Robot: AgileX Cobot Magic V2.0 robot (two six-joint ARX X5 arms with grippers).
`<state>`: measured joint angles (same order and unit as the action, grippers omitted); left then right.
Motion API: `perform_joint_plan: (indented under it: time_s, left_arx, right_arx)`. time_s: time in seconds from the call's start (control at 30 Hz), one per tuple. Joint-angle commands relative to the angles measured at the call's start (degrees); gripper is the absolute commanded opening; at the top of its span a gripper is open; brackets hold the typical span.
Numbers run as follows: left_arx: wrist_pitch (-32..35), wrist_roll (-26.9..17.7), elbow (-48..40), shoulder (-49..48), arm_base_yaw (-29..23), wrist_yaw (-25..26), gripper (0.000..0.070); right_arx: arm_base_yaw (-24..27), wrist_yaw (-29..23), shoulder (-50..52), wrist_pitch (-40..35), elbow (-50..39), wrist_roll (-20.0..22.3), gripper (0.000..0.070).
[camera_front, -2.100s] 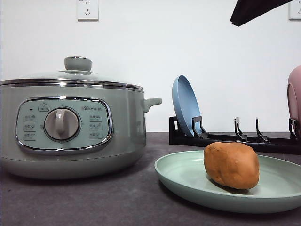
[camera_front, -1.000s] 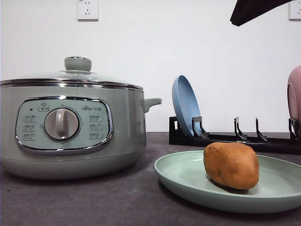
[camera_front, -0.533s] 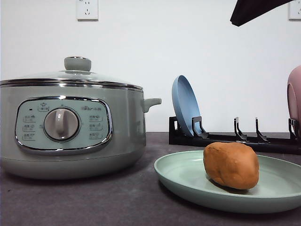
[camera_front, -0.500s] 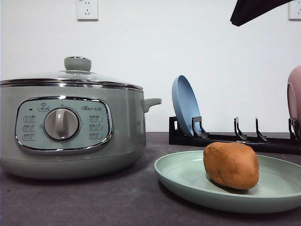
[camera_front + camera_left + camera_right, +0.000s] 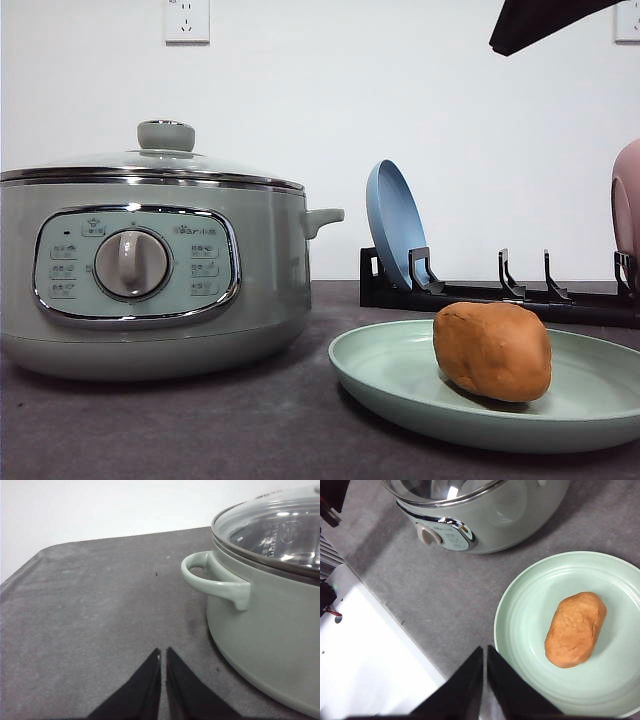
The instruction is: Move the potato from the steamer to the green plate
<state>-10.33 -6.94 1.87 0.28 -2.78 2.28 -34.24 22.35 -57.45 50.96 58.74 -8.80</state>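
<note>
Front view, potato (image 5: 492, 351) mid green plate (image 5: 400, 395), both arms' fingers (image 5: 484, 652) closed, empty

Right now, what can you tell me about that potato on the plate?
The potato is a lumpy oval with smooth orange-brown skin, faintly creased, looking whole and unmarked. It lies on its side inside the green plate, near the plate's centre, resting on the plate's shallow floor. It is much smaller than the plate. Nothing else touches it; the steamer stands apart with its lid on.

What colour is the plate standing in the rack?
Blue plate, clearest in the front view.
</note>
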Motion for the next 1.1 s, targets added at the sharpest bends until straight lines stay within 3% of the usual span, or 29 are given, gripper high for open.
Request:
perform_joint_plan:
  time_s: [0.0,0.73,0.8,0.93,1.07]
  left_arx:
    - [-0.38,0.78,-1.20,-0.11,-0.16,0.02,0.0015]
    - [-0.39,0.78,-1.18,-0.11,-0.16,0.02,0.0015]
    - [-0.39,0.78,-1.18,-0.11,-0.16,0.02,0.0015]
    - [-0.39,0.78,-1.18,-0.11,-0.16,0.02,0.0015]
    - [-0.39,0.78,-1.18,-0.11,-0.16,0.02,0.0015]
  right_arx:
    - [-0.46,0.13,-0.39,-0.41,0.97,0.57,0.0000]
    - [-0.46,0.13,-0.39,-0.89,0.97,0.61,0.0000]
    - [-0.25,0.00,-0.21,-1.92,0.97,2.13,0.0000]
    - [3.74,-0.34,2.04,-8.01,0.55,10.17,0.0000]
    - [11.32,0.47,6.87,-20.85,-3.25,9.10,0.0000]
